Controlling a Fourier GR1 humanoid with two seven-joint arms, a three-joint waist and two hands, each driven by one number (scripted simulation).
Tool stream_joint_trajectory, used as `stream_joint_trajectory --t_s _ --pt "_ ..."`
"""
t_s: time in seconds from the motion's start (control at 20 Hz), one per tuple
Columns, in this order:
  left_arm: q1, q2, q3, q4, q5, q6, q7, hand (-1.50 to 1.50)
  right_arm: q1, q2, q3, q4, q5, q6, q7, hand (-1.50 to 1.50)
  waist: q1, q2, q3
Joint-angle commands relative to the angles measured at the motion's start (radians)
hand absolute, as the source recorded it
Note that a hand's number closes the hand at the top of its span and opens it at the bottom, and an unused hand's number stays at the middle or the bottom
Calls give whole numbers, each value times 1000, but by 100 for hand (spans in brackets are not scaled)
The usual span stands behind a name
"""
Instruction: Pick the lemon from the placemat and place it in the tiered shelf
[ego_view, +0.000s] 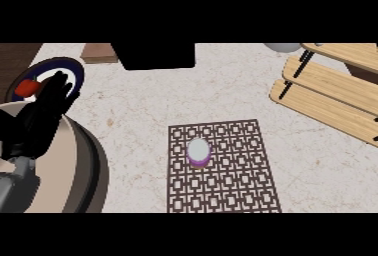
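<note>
On the brown patterned placemat (229, 185) at the counter's middle lies a small oval thing (198, 150), pale whitish on top with a purple lower edge; it is the only item there and does not look yellow. The wooden tiered shelf (332, 95) with black posts stands at the right edge, its slatted levels bare. My left hand (46, 107) rests at the far left, open with fingers up, well apart from the placemat. My right hand does not show.
A round dark-blue and white plate (72, 70) with a small red thing (28, 88) lies behind my left hand. A black box (156, 56) and a wooden block (100, 52) sit at the back. A large beige round body (74, 170) fills the lower left. A grey round thing (283, 47) shows beside the shelf's top.
</note>
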Motion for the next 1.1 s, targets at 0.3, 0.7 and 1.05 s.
stream_joint_trajectory --t_s 0.3,0.7,1.05 --pt "121 -53 -68 138 1 5 61 0 -45 -125 -92 179 -122 145 -66 150 32 38 -39" --pt "106 -48 -77 151 9 -9 57 0 -24 -173 -140 289 -144 144 -176 150 39 40 -37" --pt "90 -61 -106 147 6 2 64 0 -25 -161 -117 372 -97 97 -259 150 64 46 -37"
